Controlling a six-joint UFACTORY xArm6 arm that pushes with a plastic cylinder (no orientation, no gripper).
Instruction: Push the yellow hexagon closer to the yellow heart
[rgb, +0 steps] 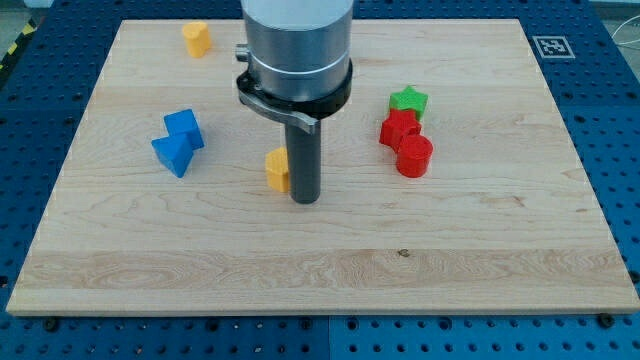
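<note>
A yellow block (277, 170) lies near the middle of the wooden board; its shape is partly hidden by the rod, so I cannot tell hexagon from heart. A second yellow block (196, 39) sits near the view's top left. My tip (304, 199) rests on the board right beside the middle yellow block, on its right side, touching or nearly touching it. The arm's grey cylinder (296, 45) hangs over the board's top centre.
Two blue blocks (178, 142) sit together at the view's left. A green star (408, 100) stands at the right with a red block (399, 128) and a red cylinder (414, 156) just below it. The board (320, 270) lies on a blue perforated table.
</note>
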